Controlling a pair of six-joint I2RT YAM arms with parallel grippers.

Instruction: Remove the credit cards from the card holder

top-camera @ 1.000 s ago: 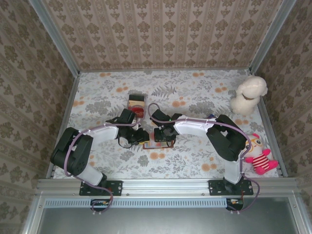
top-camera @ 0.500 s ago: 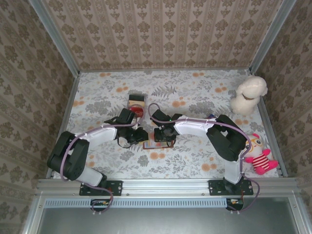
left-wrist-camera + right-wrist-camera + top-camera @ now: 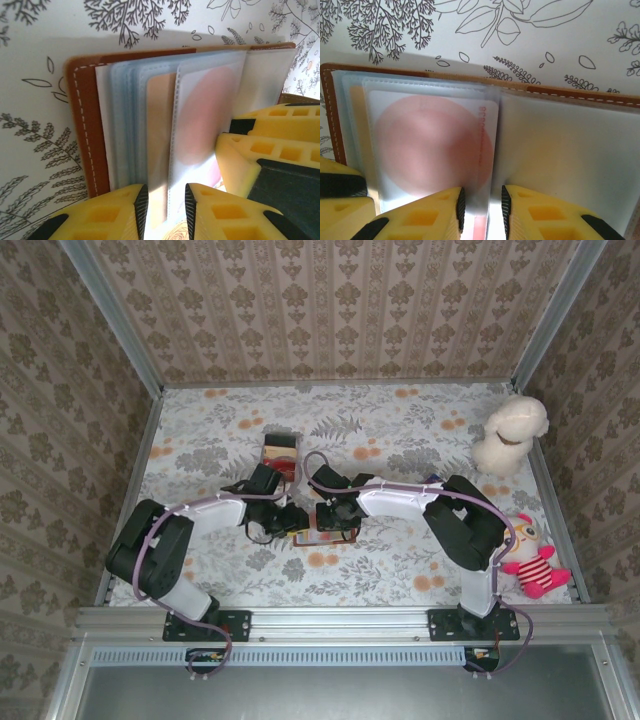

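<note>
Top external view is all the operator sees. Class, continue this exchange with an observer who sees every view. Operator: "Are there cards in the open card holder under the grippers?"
Observer: Yes. The left wrist view shows a tan-orange card in a clear sleeve of the card holder.
Operator: Any other card?
Observer: In the right wrist view, a pink-disc card lies in the topmost clear sleeve.
Operator: What are the grippers doing?
Observer: The left gripper straddles the tan-orange card's sleeve, and the right gripper straddles the pink-disc card's edge. Both have their jaws slightly apart.
</note>
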